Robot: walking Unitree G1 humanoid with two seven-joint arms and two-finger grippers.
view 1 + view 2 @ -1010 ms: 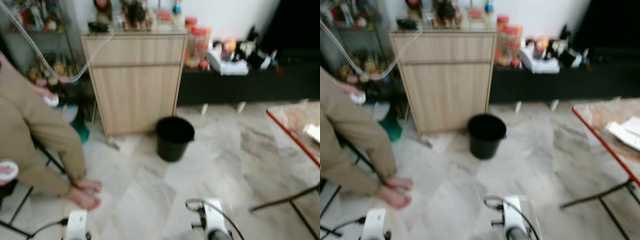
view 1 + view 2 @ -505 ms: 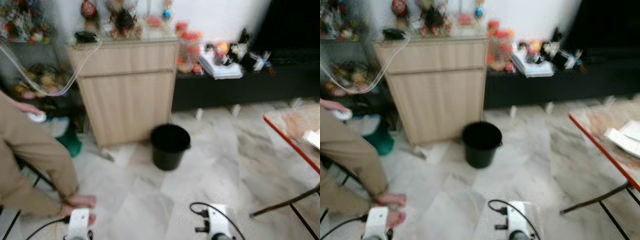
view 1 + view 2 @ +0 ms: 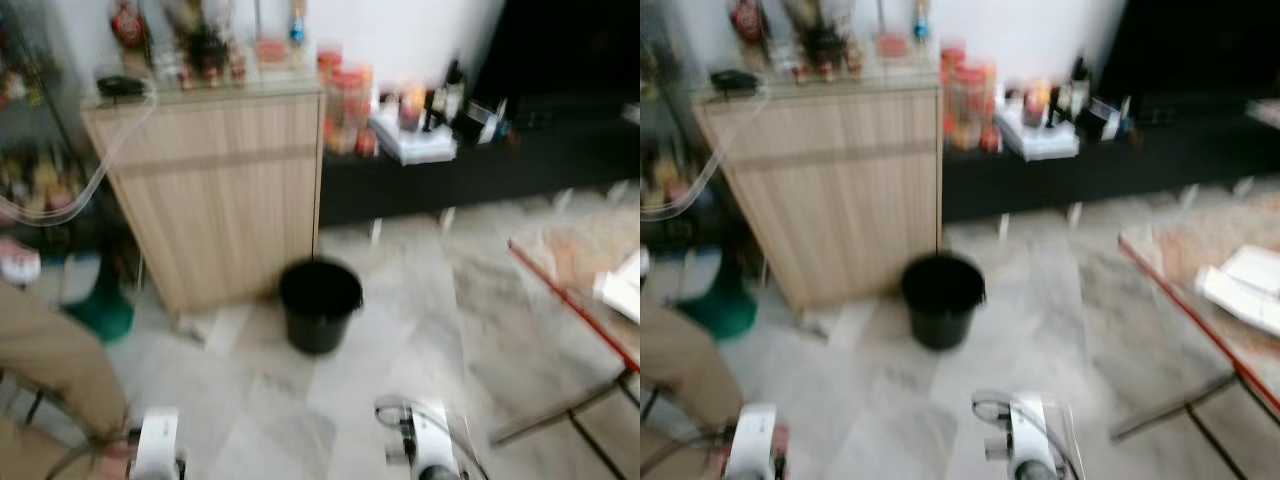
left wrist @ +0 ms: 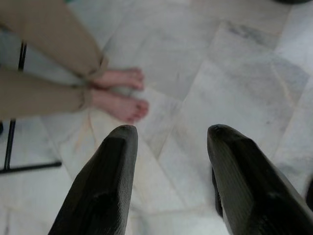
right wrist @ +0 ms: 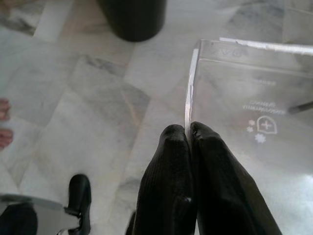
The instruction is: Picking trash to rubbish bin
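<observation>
The right gripper has its jaws pressed together on the edge of a clear plastic box. It holds the box above the marble floor. The black bin stands on the floor ahead, just in front of a wooden cabinet. The left gripper has its jaws apart and holds nothing. Beyond it are a person's bare feet on the floor. A table with a red edge is on the right.
</observation>
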